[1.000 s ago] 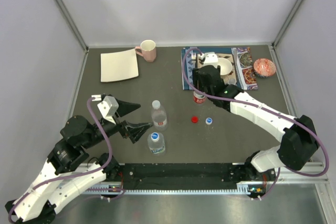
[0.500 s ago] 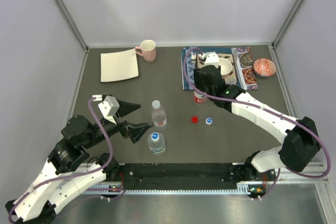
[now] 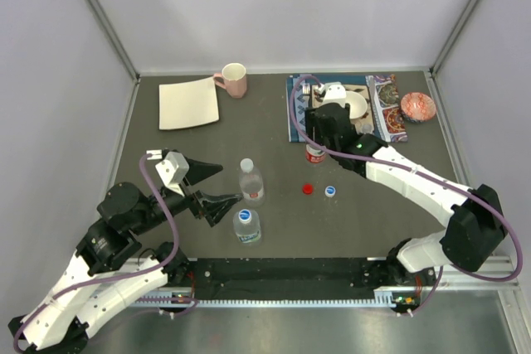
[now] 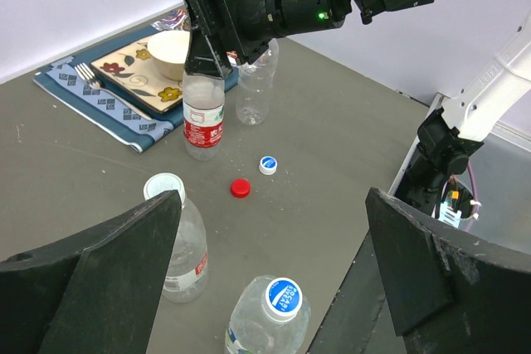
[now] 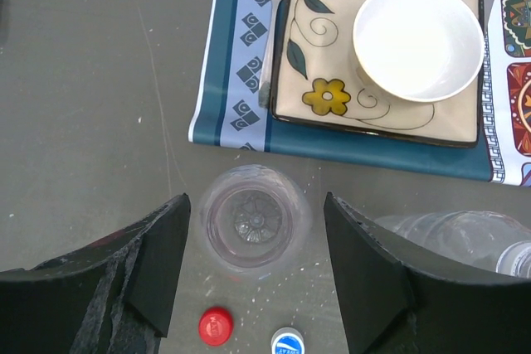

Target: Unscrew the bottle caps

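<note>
Right hand [image 5: 255, 205], half-open, hangs straight above the uncapped bottle [image 5: 255, 221], straddling it.

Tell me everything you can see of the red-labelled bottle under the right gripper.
The red-labelled bottle is small, of clear ribbed plastic, with a red-and-white band round its middle. It stands upright on the grey table, just off the blue place mat's edge. Its cap is off: the right wrist view looks straight down its open mouth to the moulded base. The right gripper hangs over its neck, fingers either side with gaps showing; only the table seems to touch it.
</note>
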Robot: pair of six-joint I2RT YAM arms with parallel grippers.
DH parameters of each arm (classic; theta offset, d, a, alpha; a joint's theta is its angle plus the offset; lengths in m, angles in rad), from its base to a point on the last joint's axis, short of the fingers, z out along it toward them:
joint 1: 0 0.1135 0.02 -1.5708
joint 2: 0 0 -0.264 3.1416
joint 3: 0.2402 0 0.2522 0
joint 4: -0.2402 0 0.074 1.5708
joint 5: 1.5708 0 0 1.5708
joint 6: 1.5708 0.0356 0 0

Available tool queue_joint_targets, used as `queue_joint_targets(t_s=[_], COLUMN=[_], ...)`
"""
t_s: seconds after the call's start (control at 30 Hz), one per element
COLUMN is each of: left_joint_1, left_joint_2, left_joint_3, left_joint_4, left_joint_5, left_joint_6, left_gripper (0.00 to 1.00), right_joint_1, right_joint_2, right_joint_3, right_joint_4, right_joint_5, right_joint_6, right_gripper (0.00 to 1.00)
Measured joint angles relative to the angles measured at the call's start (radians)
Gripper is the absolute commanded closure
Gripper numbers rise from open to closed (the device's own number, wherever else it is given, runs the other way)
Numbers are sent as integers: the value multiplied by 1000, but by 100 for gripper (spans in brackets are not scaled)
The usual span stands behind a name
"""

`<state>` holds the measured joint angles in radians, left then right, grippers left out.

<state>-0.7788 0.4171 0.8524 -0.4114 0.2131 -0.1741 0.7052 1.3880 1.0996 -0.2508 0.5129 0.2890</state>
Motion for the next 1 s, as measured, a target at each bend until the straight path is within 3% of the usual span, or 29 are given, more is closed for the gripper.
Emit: queue_joint_targets(t_s=[0.23,0.57,0.7,0.8,0.93,1.0], left_joint_1=[0,0,0,0,0,0], left_joint_2=[0,0,0,0,15,25], left_joint_3=[0,0,0,0,5,6], left_joint_4=[0,0,-8,-46,-147,-188], left_joint_5=[0,-43,-204,-423,-695,-761], left_joint_6=[0,0,-15,-56,-144,-175], left_gripper=[1,1,1,1,1,1], right_joint_1=[9,105,147,192,267,295], right_joint_2=[-4,-160,-235,-229,-137,-73], right_joint_3=[34,294,317,301,277,274], right_joint_4=[-41,-112,-89,-65,-61,-69], right_joint_5=[0,-43,-241,-355,-439,-459], right_joint_6=[0,-43,-37,-24,-18,-18], right_gripper=[19,20,20,18,16,15])
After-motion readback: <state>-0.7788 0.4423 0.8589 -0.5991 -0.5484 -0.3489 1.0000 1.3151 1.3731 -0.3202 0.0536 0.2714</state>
